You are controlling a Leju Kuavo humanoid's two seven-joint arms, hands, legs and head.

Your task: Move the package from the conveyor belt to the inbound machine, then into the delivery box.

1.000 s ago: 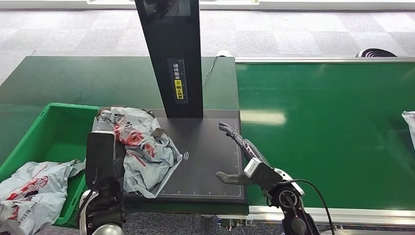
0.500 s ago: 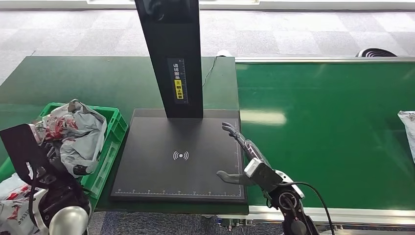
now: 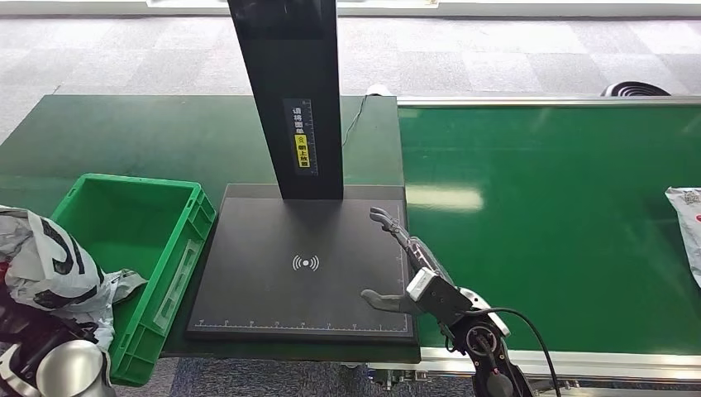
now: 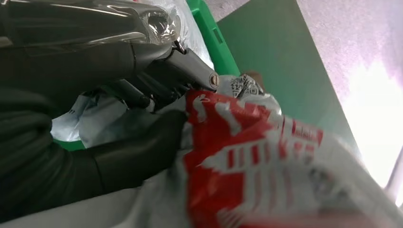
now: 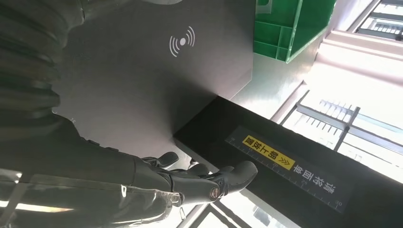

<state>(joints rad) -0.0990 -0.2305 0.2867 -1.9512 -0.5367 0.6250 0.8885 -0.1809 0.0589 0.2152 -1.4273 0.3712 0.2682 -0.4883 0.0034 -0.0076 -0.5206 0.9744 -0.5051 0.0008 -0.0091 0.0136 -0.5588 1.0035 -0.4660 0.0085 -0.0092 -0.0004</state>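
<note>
Grey-and-red package (image 4: 266,156) sits in my left hand (image 4: 119,156), fingers closed on it, at the near-left edge of the green box (image 3: 124,240). My right hand (image 3: 395,265) hovers empty, fingers spread, over the black machine (image 3: 306,265).

Scan plate (image 3: 273,273) at centre, post (image 3: 291,99) upright at its far edge. Delivery box (image 3: 157,248) just left of the plate, conveyor belt (image 3: 546,223) to the right. Right hand (image 3: 401,265) over the plate's right edge. Package (image 3: 45,265) held by the left hand (image 4: 138,118) at the box's near-left corner — another bag (image 3: 686,227) far right on the belt.
</note>
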